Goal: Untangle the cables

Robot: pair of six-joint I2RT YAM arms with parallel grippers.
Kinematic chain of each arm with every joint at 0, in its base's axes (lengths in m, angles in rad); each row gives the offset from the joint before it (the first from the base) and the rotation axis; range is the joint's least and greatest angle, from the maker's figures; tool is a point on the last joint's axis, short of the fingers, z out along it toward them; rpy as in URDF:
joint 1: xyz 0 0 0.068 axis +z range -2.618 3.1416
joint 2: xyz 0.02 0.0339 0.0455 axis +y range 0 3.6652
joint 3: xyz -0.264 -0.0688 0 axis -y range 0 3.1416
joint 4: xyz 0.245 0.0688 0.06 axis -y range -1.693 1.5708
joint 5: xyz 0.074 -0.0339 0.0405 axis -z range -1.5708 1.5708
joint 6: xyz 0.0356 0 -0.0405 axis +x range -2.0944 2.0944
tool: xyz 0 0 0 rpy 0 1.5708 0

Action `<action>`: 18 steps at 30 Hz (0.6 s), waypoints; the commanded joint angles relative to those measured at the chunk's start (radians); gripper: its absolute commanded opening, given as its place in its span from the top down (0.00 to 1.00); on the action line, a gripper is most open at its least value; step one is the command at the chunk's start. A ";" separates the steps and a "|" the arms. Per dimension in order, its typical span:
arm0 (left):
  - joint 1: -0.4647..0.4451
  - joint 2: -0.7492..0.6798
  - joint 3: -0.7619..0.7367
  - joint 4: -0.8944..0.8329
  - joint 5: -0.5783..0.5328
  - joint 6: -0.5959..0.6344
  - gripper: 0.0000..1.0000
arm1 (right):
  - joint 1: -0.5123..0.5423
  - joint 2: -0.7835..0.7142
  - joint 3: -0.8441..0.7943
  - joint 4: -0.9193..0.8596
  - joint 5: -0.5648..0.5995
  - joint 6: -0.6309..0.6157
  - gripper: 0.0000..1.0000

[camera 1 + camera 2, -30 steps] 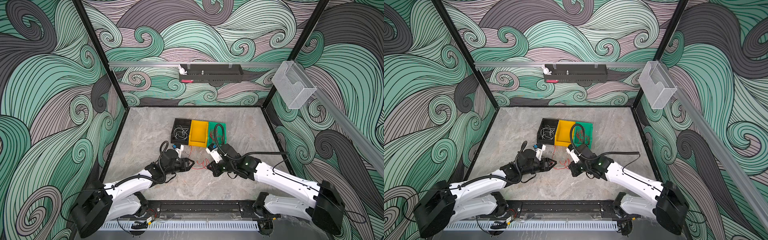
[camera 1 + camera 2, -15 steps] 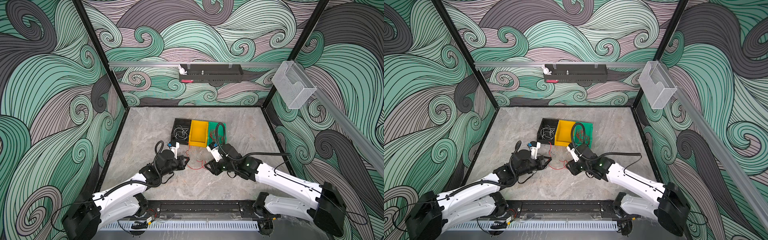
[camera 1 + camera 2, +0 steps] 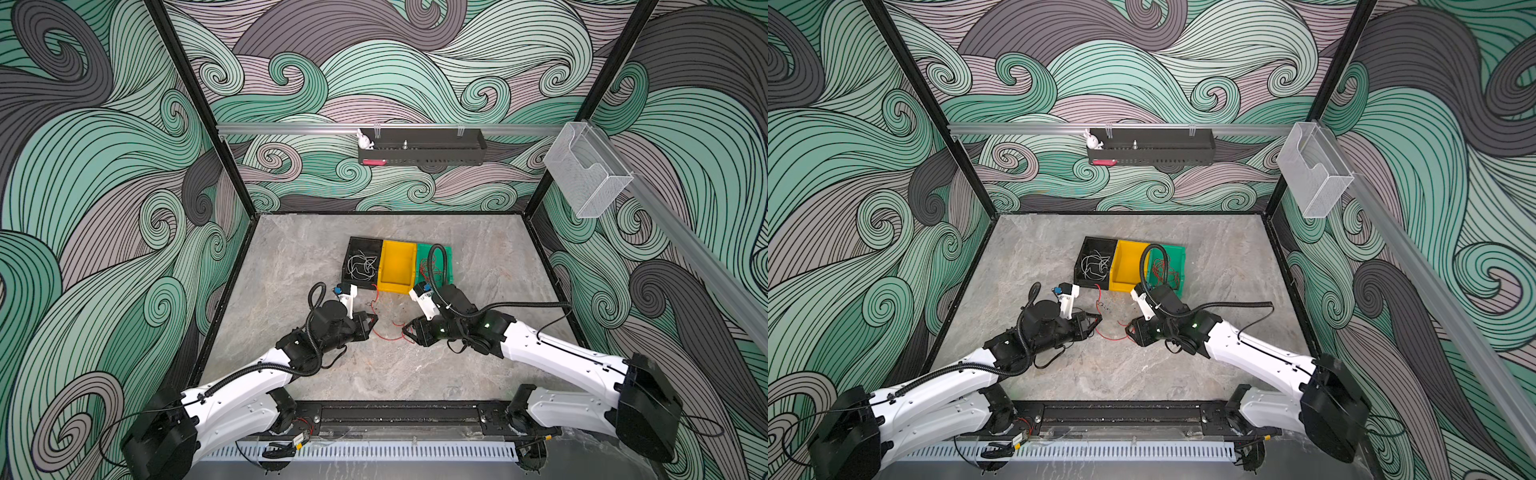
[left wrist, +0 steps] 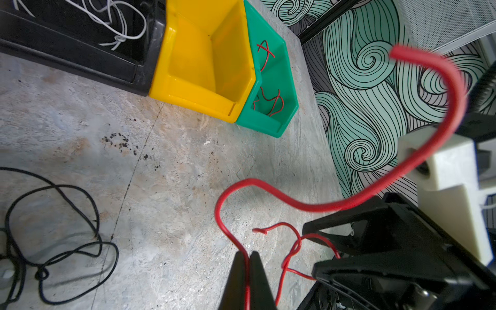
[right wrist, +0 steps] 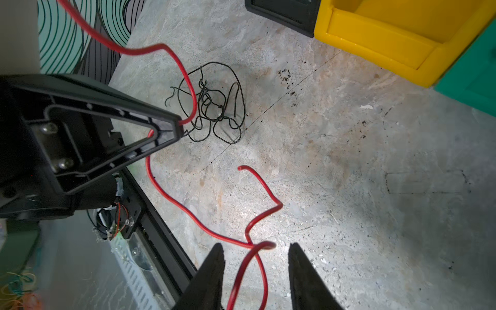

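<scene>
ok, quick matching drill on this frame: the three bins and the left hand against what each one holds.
Things:
1. black bin
2. yellow bin
3. green bin
4. left hand

States:
A. shut on a red cable
B. white cables inside
C. empty
D. red cables inside

Pairs: 1-B, 2-C, 3-D, 4-A
</scene>
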 commanded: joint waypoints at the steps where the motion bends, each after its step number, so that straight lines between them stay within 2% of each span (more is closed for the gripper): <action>1: -0.005 -0.017 0.000 -0.029 -0.032 0.014 1.00 | -0.003 0.020 0.018 0.009 -0.035 0.014 0.76; 6: -0.005 -0.053 -0.007 -0.064 -0.070 0.016 1.00 | -0.004 -0.005 0.006 -0.022 0.009 -0.012 0.76; 9: -0.005 -0.066 -0.009 -0.081 -0.092 0.004 1.00 | -0.007 -0.032 -0.013 -0.020 -0.007 -0.043 0.60; 10: -0.005 -0.069 -0.009 -0.087 -0.099 -0.001 1.00 | -0.007 -0.043 -0.024 -0.013 -0.015 -0.053 0.57; 18: -0.003 -0.073 0.013 -0.152 -0.180 -0.111 1.00 | -0.009 -0.095 -0.087 0.045 -0.038 -0.070 0.59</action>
